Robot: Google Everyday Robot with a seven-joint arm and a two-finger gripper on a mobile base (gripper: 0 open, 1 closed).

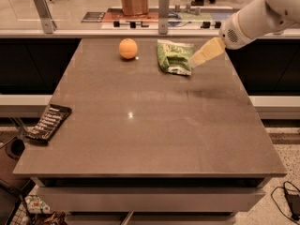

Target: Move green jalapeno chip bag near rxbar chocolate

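Observation:
The green jalapeno chip bag lies flat at the far middle of the grey table. My gripper reaches in from the upper right and hangs just right of the bag, its pale tip at the bag's right edge. The rxbar chocolate, a flat black bar with white lettering, lies at the table's left edge, far from the bag.
An orange fruit sits left of the bag at the far side. The table spans most of the view. A counter with posts and a brown container runs behind it. A cable lies on the floor at right.

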